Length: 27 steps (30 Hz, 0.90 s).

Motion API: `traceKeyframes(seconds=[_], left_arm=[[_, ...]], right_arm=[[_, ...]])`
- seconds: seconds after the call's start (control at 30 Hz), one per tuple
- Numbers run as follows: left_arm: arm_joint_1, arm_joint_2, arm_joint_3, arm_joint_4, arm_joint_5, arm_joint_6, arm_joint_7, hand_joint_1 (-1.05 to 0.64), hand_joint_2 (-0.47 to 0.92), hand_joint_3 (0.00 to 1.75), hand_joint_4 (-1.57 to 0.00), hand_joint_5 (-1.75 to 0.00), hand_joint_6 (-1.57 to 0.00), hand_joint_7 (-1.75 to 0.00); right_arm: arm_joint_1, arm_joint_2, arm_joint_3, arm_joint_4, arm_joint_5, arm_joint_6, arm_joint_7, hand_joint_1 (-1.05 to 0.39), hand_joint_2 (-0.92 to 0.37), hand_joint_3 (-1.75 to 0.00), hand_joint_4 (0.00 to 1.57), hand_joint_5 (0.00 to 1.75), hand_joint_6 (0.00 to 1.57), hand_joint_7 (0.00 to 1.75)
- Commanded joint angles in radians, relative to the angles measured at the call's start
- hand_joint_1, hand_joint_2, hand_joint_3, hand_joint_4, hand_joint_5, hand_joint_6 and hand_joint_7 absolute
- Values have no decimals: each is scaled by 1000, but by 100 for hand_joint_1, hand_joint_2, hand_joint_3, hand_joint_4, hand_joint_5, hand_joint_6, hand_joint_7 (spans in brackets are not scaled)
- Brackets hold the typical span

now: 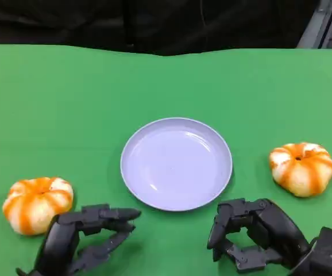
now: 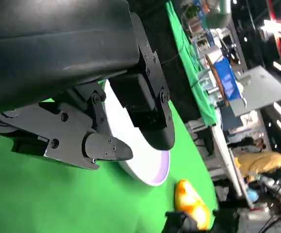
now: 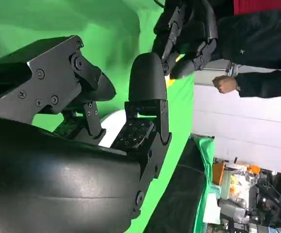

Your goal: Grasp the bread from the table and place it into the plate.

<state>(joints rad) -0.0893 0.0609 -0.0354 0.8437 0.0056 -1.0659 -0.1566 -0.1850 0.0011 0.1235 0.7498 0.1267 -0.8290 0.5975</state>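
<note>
- On the green table (image 1: 68, 103) lie two breads, both round, white with orange stripes, like small pumpkins.
- The left bread (image 1: 37, 203) lies near the table's front edge on the robot's left side. It is well to the left of the plate (image 1: 176, 164).
- The left hand (image 1: 83, 238) is just beside this bread, on the side toward the plate. Its wrist part seems to touch or nearly touch the bread's lower edge; I cannot tell which.
- The fingers of the left hand are apart and point toward the plate. They hold nothing.
- The right bread (image 1: 301, 168) lies to the right of the plate, apart from it.
- The right hand (image 1: 252, 236) is in front of the plate's right part, nearer to the robot than the right bread and a little to its left. It does not touch the bread.
- The fingers of the right hand are curved, with a gap between them and the thumb, and nothing is in them.
- The plate is pale lilac, round, and stands in the middle between both breads, with nothing in it.
- In the right wrist view a person's hand (image 3: 224, 84) with a dark sleeve shows beside the table.
</note>
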Motion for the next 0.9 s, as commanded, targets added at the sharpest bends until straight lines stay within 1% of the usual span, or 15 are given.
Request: traceKeyframes(seconds=[0.03, 0.07, 0.1, 0.17, 0.23, 0.27, 0.4, 0.47, 0.57, 0.7, 0.8, 0.9], left_arm=[[19, 17, 19, -53, -87, 19, -63, -24, 92, 14, -92, -16, -90, 0], [23, 23, 24, -67, -100, 21, -72, -30, 92, 12, -89, -12, -82, 0], [27, 28, 30, -81, -103, 22, -74, -33, 92, 12, -87, -10, -78, 0], [33, 31, 38, -99, -105, 27, -77, -38, 92, 11, -86, -8, -74, 0], [38, 39, 51, -122, -97, 26, -69, -39, 92, 11, -85, -7, -73, 0], [42, 48, 63, -140, -87, 23, -57, -46, 92, 14, -82, -5, -67, 0], [52, 77, 101, -195, -51, 25, -32, -59, 92, 17, -77, -1, -58, 0], [59, 95, 121, -219, -25, 30, -14, -64, 92, 17, -74, 0, -55, 0], [68, 113, 137, -245, -5, 40, -3, -66, 92, 18, -70, 0, -52, 0], [78, 132, 164, -278, 15, 53, 21, -70, 92, 14, -58, 0, -50, 0], [90, 150, 210, -310, 99, 67, 92, -75, 92, 13, -50, 0, -46, 0], [99, 168, 243, -332, 199, 82, 173, -80, 92, 15, -45, 0, -44, 0]], right_arm=[[-5, -7, -6, 0, -3, -9, -1, 9, -58, -107, 96, 130, 94, 103], [-5, -7, -6, -2, -2, -6, -1, 9, -58, -107, 96, 130, 95, 103], [-4, -6, -5, -3, -2, -4, -1, 9, -58, -107, 96, 130, 95, 103], [-4, -5, -5, -3, -2, -3, -1, 10, -58, -107, 95, 130, 95, 103], [-3, -7, -4, -4, -6, -5, -4, 10, -58, -107, 95, 130, 95, 103], [-3, -8, -4, -4, -8, -7, -6, 10, -58, -106, 96, 130, 95, 104], [-3, -9, -4, -1, -13, -16, -9, 10, -59, -106, 96, 129, 94, 104], [-1, -9, -2, -3, -15, -15, -11, 10, -58, -106, 96, 129, 94, 104], [0, -7, -2, -6, -11, -9, -8, 9, -58, -106, 96, 130, 94, 104], [1, -7, -3, -9, -6, -4, -2, 9, -58, -105, 96, 130, 94, 104], [0, -6, -2, -8, -8, -10, -3, 9, -58, -106, 96, 130, 94, 104], [-1, -5, -2, -7, -10, -13, -5, 10, -57, -107, 96, 131, 94, 105]])
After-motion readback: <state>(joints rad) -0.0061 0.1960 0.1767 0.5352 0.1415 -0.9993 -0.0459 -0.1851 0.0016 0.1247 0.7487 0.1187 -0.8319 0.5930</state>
